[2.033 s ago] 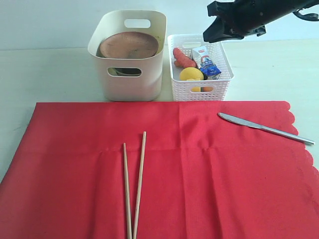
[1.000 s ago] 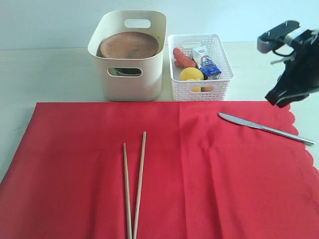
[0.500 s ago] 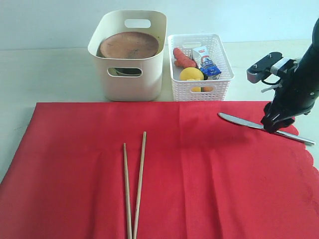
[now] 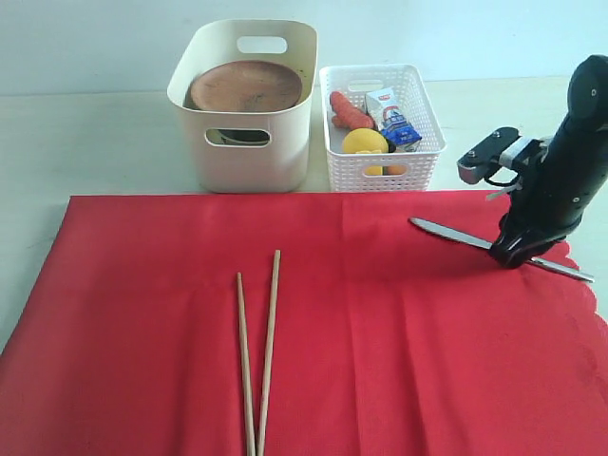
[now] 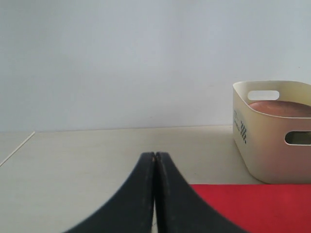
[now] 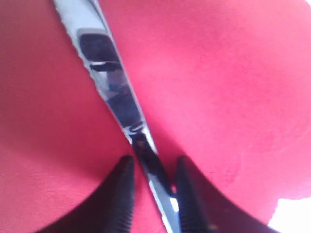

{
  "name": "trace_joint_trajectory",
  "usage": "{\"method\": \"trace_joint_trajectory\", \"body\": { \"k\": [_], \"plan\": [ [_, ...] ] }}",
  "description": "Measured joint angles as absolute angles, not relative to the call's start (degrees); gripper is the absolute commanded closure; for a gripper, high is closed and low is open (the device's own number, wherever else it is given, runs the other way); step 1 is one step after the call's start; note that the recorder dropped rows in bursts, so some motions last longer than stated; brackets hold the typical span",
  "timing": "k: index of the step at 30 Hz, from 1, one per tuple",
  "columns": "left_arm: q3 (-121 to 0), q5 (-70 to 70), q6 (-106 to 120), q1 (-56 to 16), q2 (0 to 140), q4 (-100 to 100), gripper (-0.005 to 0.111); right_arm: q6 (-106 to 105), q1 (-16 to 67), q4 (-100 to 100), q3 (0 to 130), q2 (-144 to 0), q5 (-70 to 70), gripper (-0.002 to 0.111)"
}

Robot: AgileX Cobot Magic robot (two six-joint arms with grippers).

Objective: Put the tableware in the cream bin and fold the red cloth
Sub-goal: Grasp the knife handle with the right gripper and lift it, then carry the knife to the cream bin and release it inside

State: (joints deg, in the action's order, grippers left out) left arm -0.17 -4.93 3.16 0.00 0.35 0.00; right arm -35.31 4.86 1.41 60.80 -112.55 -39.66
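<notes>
The red cloth (image 4: 380, 342) lies spread flat over the front of the table. A slim metal knife (image 4: 451, 234) rests on its right part, and two wooden chopsticks (image 4: 256, 351) lie left of centre. My right gripper (image 4: 513, 255) stands down on the cloth astride the knife's handle. In the right wrist view the knife (image 6: 109, 87) runs between the fingers (image 6: 124, 189); one pad touches it and a gap shows at the other, so the gripper is open. The cream bin (image 4: 249, 161) at the back holds the round brown plate (image 4: 245, 85). My left gripper (image 5: 155, 155) is shut and empty, hovering left of the bin (image 5: 265, 150).
A white lattice basket (image 4: 380, 166) with a lemon, a milk carton and a sausage stands right of the cream bin. The cloth's scalloped edge (image 4: 579, 275) runs just right of my right gripper. Bare table lies left of the bin.
My right arm came down from above the basket to the knife. Its jaws have widened around the handle, and the knife has shifted slightly left. The left gripper view shows no earlier frame.
</notes>
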Motion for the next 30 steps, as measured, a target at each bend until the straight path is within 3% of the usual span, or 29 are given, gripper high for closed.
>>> {"method": "trace_joint_trajectory", "body": {
  "k": [2, 14, 30],
  "plan": [
    [-0.2, -4.9, 3.2, 0.0, 0.3, 0.0, 0.104, -35.4, 4.9, 1.4, 60.8, -112.5, -39.7, 0.108],
    [-0.2, -4.9, 3.2, 0.0, 0.3, 0.0, 0.104, -30.4, 4.9, -2.5, 60.4, -105.5, -39.6, 0.108],
    [-0.2, -4.9, 3.2, 0.0, 0.3, 0.0, 0.104, -33.9, 4.9, 9.6, 60.4, -92.6, -39.7, 0.108]
  ]
}}
